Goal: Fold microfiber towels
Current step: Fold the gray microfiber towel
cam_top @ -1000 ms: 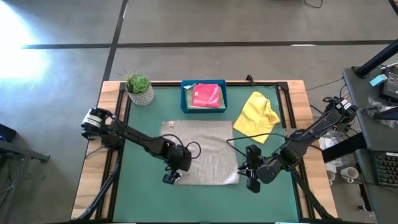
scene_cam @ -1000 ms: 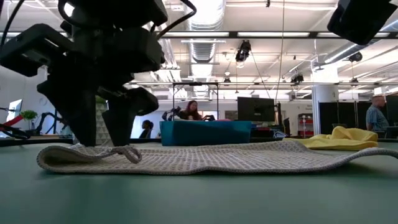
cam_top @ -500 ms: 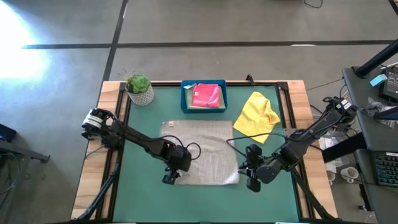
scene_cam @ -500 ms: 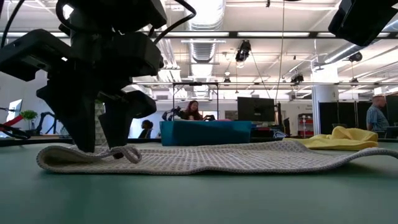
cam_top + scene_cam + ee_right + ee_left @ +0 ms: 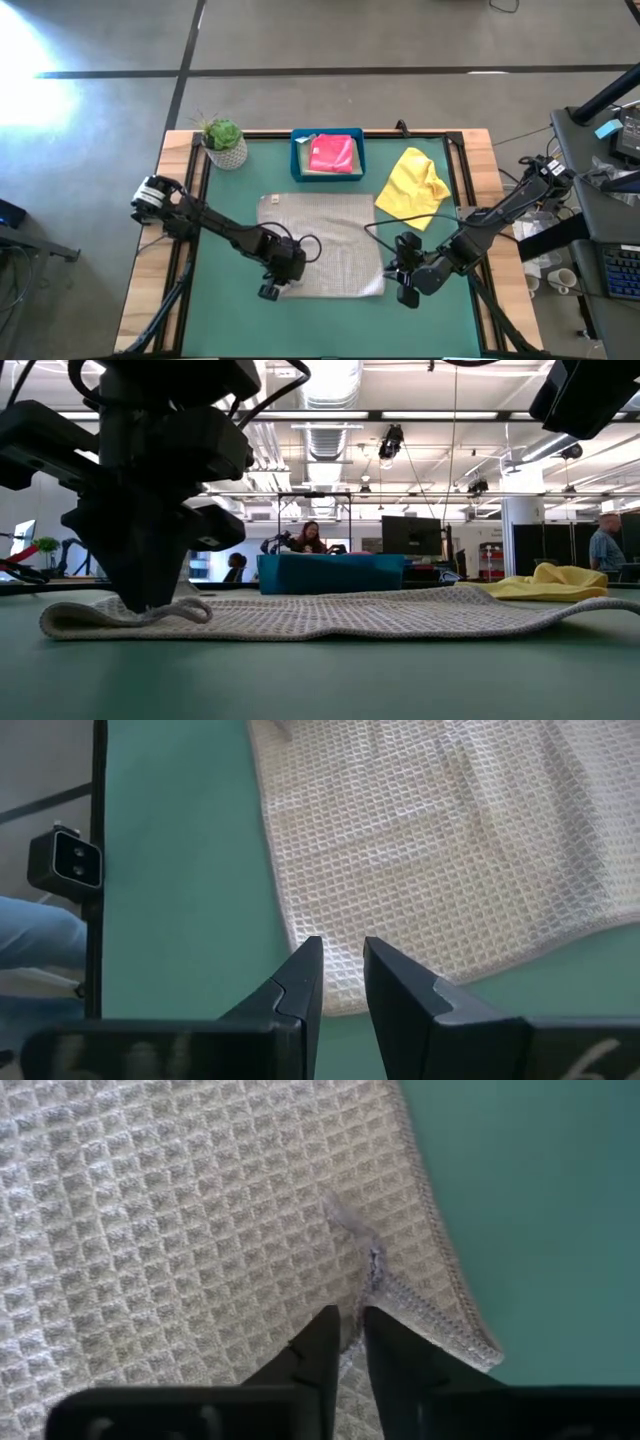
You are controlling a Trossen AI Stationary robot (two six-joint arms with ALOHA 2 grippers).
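A light grey waffle-weave towel (image 5: 325, 245) lies spread flat at the table's middle. My left gripper (image 5: 270, 290) is down on its near-left corner, shut on the cloth (image 5: 349, 1330); the low view shows it at that corner (image 5: 150, 595). My right gripper (image 5: 405, 295) hovers above the near-right corner (image 5: 340, 1000), its fingers a little apart with nothing between them. A crumpled yellow towel (image 5: 412, 185) lies at the far right. A pink towel (image 5: 332, 153) lies folded in the blue tray (image 5: 297, 150). My left gripper pinches a small pucker of the grey towel beside its hemmed near-left corner (image 5: 372, 1280) between its two fingers. The fingers slant down on it from above. The pinched cloth is on the table (image 5: 120, 618), and the rest of the towel lies flat.
A small potted plant (image 5: 224, 140) stands at the far-left corner. The blue tray stands at the far edge, in the middle. Green mat shows bare in front of the towel (image 5: 330, 325) and to its left (image 5: 225, 270). People show in the room beyond the table.
My left gripper has sunk slightly onto the towel's near-left corner and shut on it, gathering a small pucker of cloth. That corner has slid a little toward the table's left edge; the rest of the towel has stayed put.
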